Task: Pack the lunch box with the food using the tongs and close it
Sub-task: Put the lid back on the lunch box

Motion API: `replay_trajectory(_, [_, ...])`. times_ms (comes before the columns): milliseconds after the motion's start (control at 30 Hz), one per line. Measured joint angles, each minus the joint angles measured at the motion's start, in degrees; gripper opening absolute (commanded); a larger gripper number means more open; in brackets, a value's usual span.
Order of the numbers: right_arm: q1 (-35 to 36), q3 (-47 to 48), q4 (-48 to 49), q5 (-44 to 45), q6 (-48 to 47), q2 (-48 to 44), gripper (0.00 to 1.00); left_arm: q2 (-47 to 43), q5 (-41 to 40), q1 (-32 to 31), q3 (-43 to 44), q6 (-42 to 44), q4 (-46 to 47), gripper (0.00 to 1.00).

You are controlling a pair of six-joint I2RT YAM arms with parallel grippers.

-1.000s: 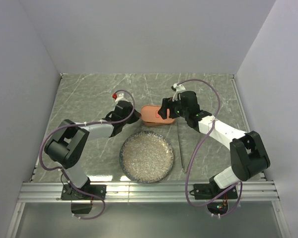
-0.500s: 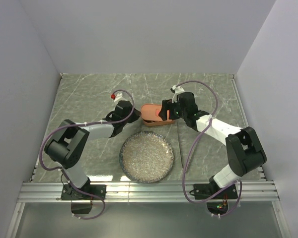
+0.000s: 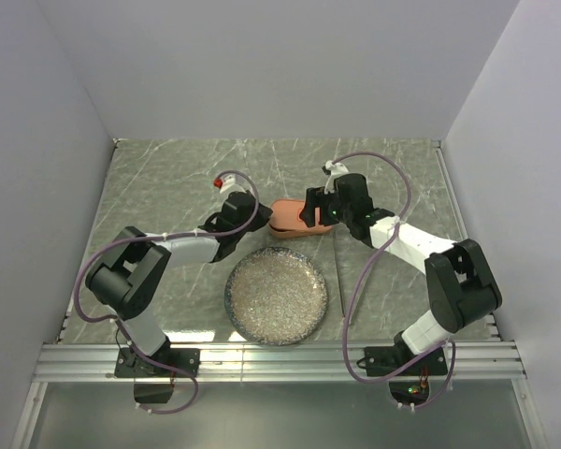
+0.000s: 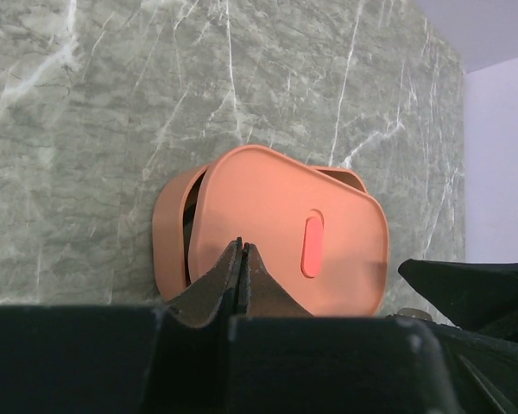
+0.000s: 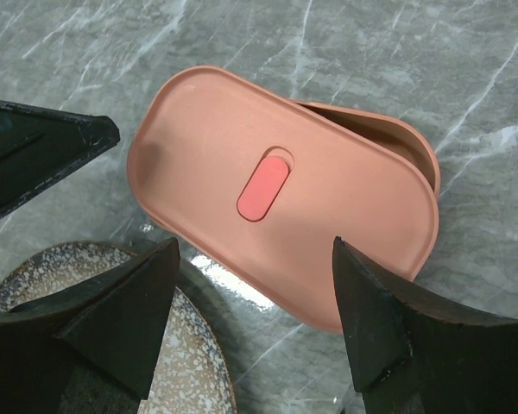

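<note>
Since a second ago the left gripper point(image 4: 240, 246) has slid in from the left toward the salmon-orange oblong plastic lunch box point(image 3: 285, 223), while the right gripper point(image 5: 255, 248) has kept its place over it. The box lies on the grey marbled table point(image 3: 168, 178) just beyond the round speckled grey plate point(image 3: 276, 299), its long axis running from one gripper to the other. Its flat matching lid point(image 5: 345, 216) sits skewed on top (one end of the box wall point(image 4: 168, 233) shows uncovered). The left jaws are pressed together, holding nothing, with their tips at the lid's near edge; whether they touch it is unclear. The right jaws hang spread wide above the lid, empty. Squaring the lid looks like work for both, one at each end.
</note>
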Motion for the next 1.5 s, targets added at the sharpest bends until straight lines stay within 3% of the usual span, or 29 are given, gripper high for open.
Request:
replay_trajectory(300, [-0.6,-0.1,-1.2,5.1,1.9,0.0,0.76,0.0,-1.9,-1.4,2.2,3.1,-0.9,0.00])
replay_trajectory(500, [-1.0,-1.3,-2.2,8.5,3.6,0.0,0.55,0.0,-2.9,-1.5,4.1,7.0,-2.3,0.27])
replay_trajectory(533, [-1.0,-1.6,-2.4,9.1,3.8,0.0,0.51,0.0,-3.1,-1.5,4.1,7.8,-2.5,0.35])
replay_trajectory(600, [-1.0,-1.9,-2.9,10.2,4.3,0.0,0.50,0.0,-3.4,-1.5,4.1,9.1,-3.0,0.47])
replay_trajectory(700, [-1.0,-2.5,-3.1,11.7,5.0,-0.1,0.49,0.0,-3.5,-1.5,4.2,10.6,-4.0,0.54])
replay_trajectory(1100, [-1.0,-4.6,-4.0,15.3,6.5,-2.0,0.48,0.1,-3.3,-1.4,4.5,13.7,-4.3,0.55])
replay_trajectory(1500, [-1.2,-3.0,-5.7,16.6,6.6,1.1,0.36,4.5,-2.9,-1.0,7.2,14.7,-5.5,0.52])
